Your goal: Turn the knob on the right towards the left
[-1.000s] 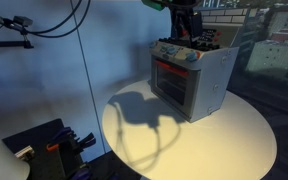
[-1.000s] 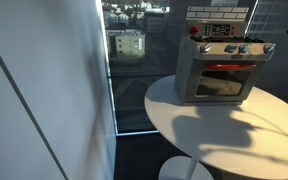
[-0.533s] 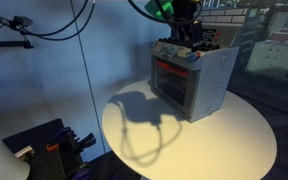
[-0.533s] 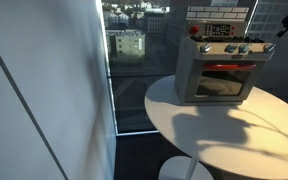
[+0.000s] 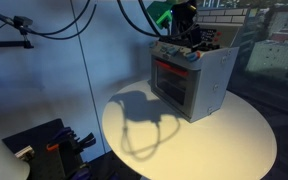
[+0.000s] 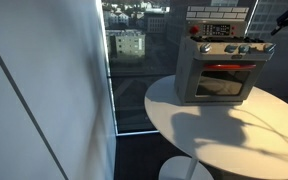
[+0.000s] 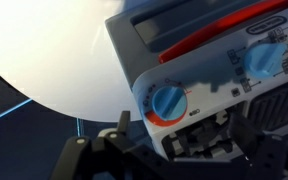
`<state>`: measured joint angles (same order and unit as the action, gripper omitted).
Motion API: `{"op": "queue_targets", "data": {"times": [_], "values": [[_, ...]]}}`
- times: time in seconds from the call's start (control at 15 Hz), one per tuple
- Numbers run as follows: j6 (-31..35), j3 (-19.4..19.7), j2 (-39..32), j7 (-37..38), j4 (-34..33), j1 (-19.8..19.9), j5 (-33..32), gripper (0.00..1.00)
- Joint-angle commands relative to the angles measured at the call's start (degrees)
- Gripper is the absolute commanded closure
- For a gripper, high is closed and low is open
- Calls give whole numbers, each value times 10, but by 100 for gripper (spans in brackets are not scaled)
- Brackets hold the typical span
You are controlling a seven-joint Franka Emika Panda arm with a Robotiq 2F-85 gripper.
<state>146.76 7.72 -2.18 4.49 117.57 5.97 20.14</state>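
- My claw [image 5: 189, 33] hangs over the top of the grey toy oven [image 5: 206, 80], above the control strip at its right-hand end.
- The claw is apart: the wrist view shows its two dark fingers spread low in the frame.
- The knob [image 7: 167, 102] I am after is light blue, seated in an orange ring at the corner end of the row. Nothing of mine touches it.
- As I judge it, the turn has not begun. The approach looks nearly done. What remains is lowering onto the knob, gripping it and twisting it leftward.
- Count: one oven and one round white desk [image 5: 219, 145]. The wrist view shows three light-blue knobs, the farthest cut by the edge.
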Motion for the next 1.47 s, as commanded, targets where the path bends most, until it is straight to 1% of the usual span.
{"op": "queue_targets", "data": {"times": [0.0, 0.67, 1.07, 1.4], "values": [[29, -8, 1, -20, 10, 5, 42, 0], [65, -19, -23, -33, 9, 6, 99, 0], [83, -31, -36, -59, 6, 7, 134, 0], [100, -32, -46, -93, 5, 3, 164, 0]]}}
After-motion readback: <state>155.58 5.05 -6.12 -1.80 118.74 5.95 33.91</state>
